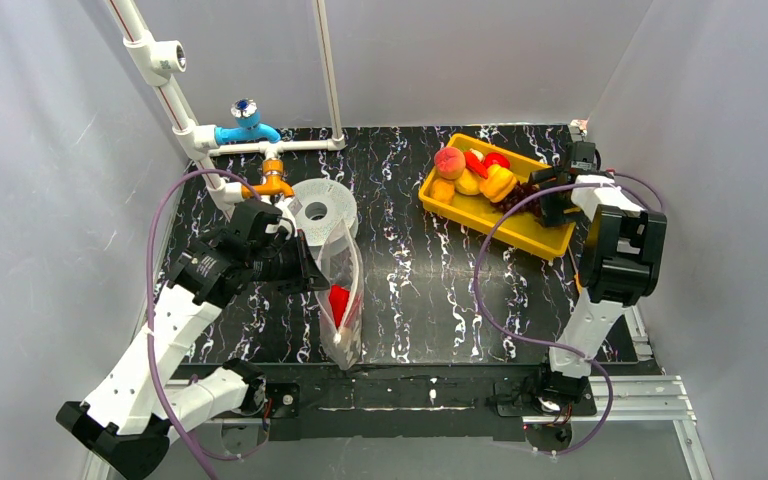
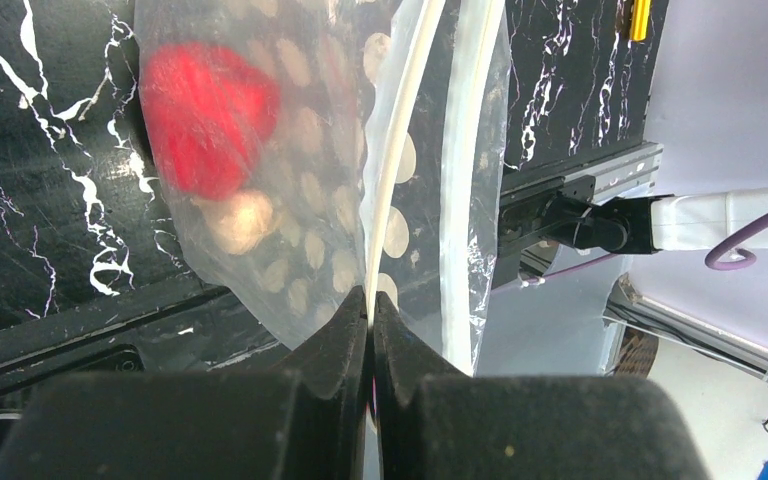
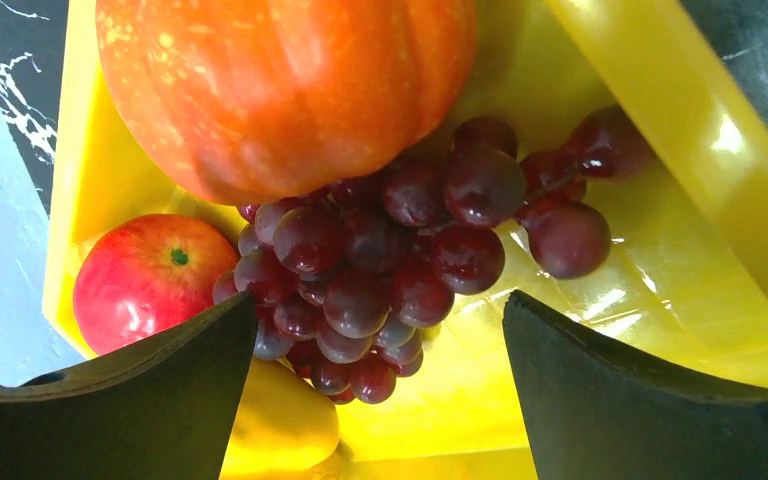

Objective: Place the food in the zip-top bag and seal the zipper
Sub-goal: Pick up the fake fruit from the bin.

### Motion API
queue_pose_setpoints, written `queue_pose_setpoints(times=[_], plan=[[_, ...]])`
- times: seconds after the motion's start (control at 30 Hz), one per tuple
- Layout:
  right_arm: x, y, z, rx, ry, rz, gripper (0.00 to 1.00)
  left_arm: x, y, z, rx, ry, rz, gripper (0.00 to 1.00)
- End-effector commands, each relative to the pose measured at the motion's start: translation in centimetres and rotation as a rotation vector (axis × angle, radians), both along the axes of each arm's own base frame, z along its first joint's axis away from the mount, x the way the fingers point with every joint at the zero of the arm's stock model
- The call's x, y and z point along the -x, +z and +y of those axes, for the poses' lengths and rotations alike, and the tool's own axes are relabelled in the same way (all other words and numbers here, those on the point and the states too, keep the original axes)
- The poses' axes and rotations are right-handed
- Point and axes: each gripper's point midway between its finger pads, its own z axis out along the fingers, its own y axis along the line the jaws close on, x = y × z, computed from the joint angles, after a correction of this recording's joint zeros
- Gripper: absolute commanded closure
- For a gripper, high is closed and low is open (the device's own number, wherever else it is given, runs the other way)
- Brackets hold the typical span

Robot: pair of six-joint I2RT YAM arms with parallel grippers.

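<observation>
The clear dotted zip-top bag [image 1: 348, 290] stands up on the black table with a red food piece [image 1: 338, 301] inside. My left gripper [image 1: 312, 272] is shut on the bag's mouth edge. In the left wrist view the jaws [image 2: 372, 305] pinch the pale zipper strip [image 2: 400, 140], with the bag [image 2: 300, 230] and the red piece [image 2: 205, 115] beyond. My right gripper [image 1: 552, 195] is open over the yellow tray [image 1: 540, 238]. In the right wrist view it [image 3: 380, 340] straddles the dark purple grapes [image 3: 400, 250], beside an orange pumpkin [image 3: 280, 90], an apple [image 3: 145, 280] and a yellow pepper [image 3: 280, 420].
The tray also holds a peach [image 1: 449, 161], a red pepper [image 1: 485, 162] and a yellow pepper [image 1: 498, 182]. A grey ring-shaped spool [image 1: 320, 210] sits just behind the bag. A white pipe frame with a blue fitting [image 1: 245, 125] stands at the back left.
</observation>
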Motion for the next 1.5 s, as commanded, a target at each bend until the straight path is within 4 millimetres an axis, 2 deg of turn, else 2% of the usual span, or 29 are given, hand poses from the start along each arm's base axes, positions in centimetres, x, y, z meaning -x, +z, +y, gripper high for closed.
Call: queue_pose_setpoints(times=[0.0, 0.03, 0.2, 0.27, 0.43, 0.6, 0.73, 0.87, 1.23, 1.47], plan=[[-0.6, -0.3, -0.3, -0.008, -0.016, 0.021, 0.04, 0.4, 0.5, 0.1, -0.003, -0.016, -0.01, 1.0], [-0.7, -0.6, -0.1, -0.014, -0.007, 0.017, 0.06, 0.4, 0.5, 0.1, -0.002, -0.016, -0.008, 1.0], [-0.6, -2.1, 0.8, -0.04, 0.038, -0.021, 0.36, 0.3, 0.5, 0.0, 0.002, -0.015, -0.007, 1.0], [-0.4, -2.2, 1.0, -0.046, 0.041, -0.032, 0.42, 0.3, 0.5, 0.0, 0.002, -0.014, -0.007, 1.0], [0.3, -2.5, 1.0, -0.036, 0.043, -0.017, 0.5, 0.3, 0.5, -0.1, 0.003, -0.014, -0.001, 1.0], [1.0, -2.7, 0.8, -0.006, 0.069, -0.031, 0.77, 0.1, 0.6, -0.2, 0.006, -0.018, -0.002, 1.0], [1.0, -1.8, 0.9, 0.008, 0.093, -0.053, 0.91, 0.1, 0.6, -0.3, 0.008, -0.02, 0.002, 1.0], [0.9, 0.5, 0.8, 0.031, 0.111, -0.106, 0.98, 0.1, 0.6, -0.3, 0.007, -0.019, 0.002, 1.0], [2.9, 7.3, 0.6, 0.122, 0.149, -0.24, 0.99, 0.1, 0.1, -0.3, 0.007, -0.02, 0.009, 1.0], [4.4, 10.4, 0.8, 0.179, 0.209, -0.304, 0.99, 0.2, -0.1, -0.4, 0.009, -0.023, 0.01, 1.0]])
